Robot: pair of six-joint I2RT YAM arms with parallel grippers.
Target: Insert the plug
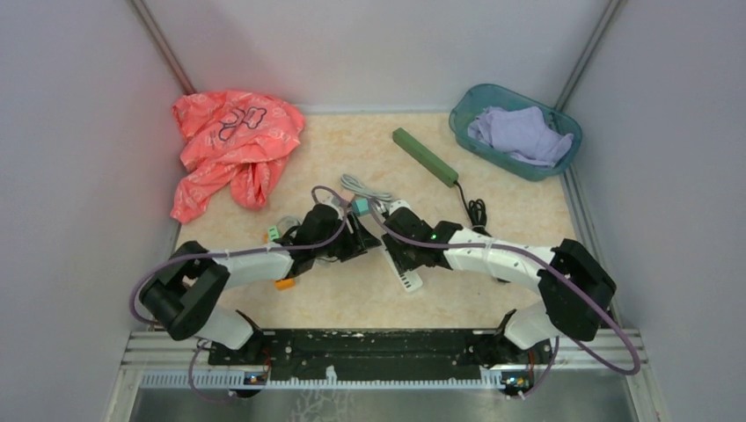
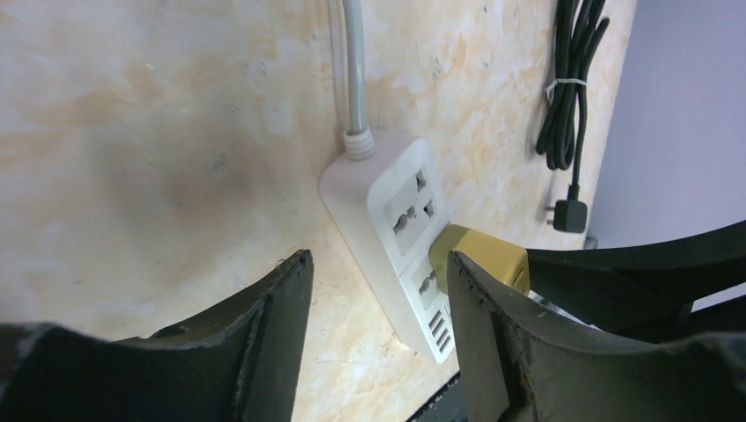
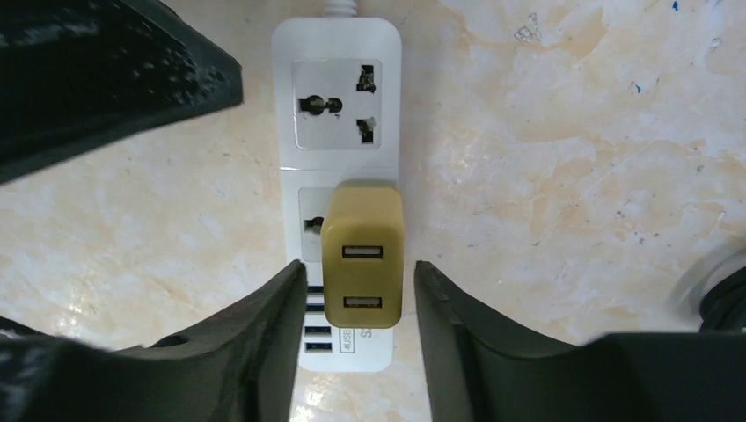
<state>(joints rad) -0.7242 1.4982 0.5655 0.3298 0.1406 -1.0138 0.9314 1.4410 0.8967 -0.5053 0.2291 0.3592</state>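
Note:
A white power strip [image 3: 334, 97] lies on the marbled table; it also shows in the left wrist view [image 2: 405, 207] and partly under the arms in the top view [image 1: 408, 280]. An olive-yellow USB charger plug [image 3: 362, 255] stands in the strip's second socket, also seen in the left wrist view [image 2: 484, 255]. My right gripper [image 3: 359, 268] is open, its jaws on either side of the plug with a gap on each side. My left gripper [image 2: 378, 257] is open and empty, over the table beside the strip's far end. In the top view both grippers meet at mid-table and hide the plug.
A green power strip [image 1: 425, 156] with a coiled black cable [image 1: 476, 211] lies at the back right. A teal basket [image 1: 466, 105] holds a purple cloth. An orange-red garment [image 1: 230, 141] lies at the back left. A grey cable coil [image 1: 365, 187] lies behind the grippers.

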